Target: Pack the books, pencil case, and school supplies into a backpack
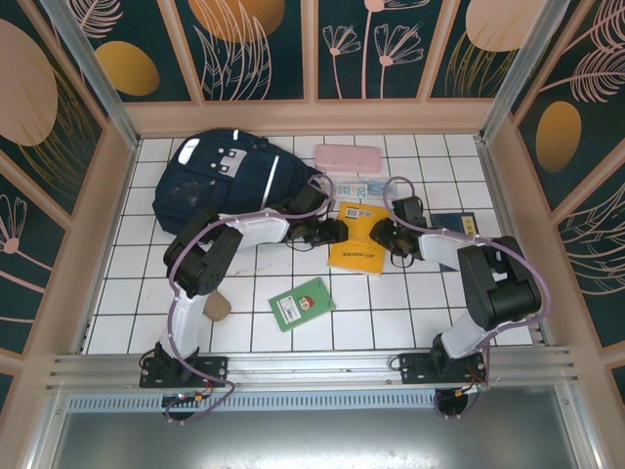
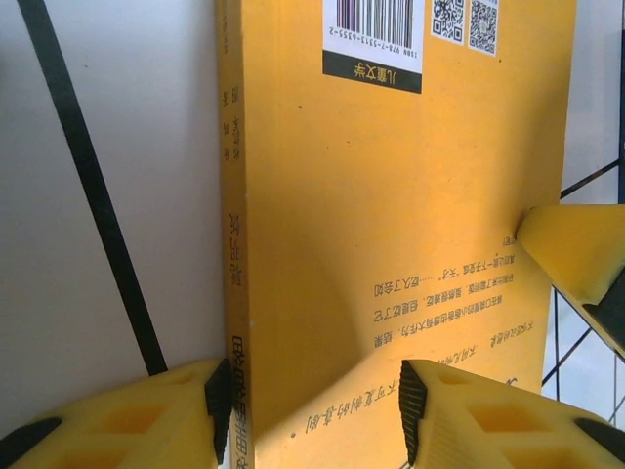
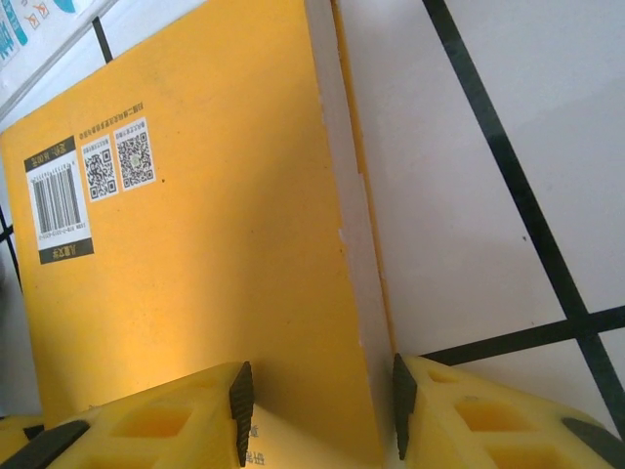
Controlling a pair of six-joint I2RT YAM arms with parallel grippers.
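So both arms were down on the yellow-orange book (image 1: 359, 244), which lay flat, barcode side up, around the middle of the white tiled table (image 1: 254, 293). The left gripper (image 2: 317, 410) sat about half open, straddling the spine edge. One finger (image 2: 166, 420) was on the tile side with its pad right up against the spine, and the other (image 2: 479, 415) was over the cover. The right gripper (image 3: 317, 405) did the same thing on the opposite, page-edge side. It was also roughly half open, with one finger (image 3: 156, 425) above the cover and the other (image 3: 488, 420) on the tiles beside the white pages. Neither had the book pinched between its pads as far as I could see, and I couldn't tell if either edge was lifted at all. The backpack (image 1: 225, 181) lay at the far left. The clear school supplies packet (image 1: 354, 188) was just beyond the book's far edge, with the pink pencil case (image 1: 344, 157) behind that. The green book (image 1: 301, 304) lay on its own nearer the arms, and the navy book (image 1: 457, 224) poked out beside the right arm.
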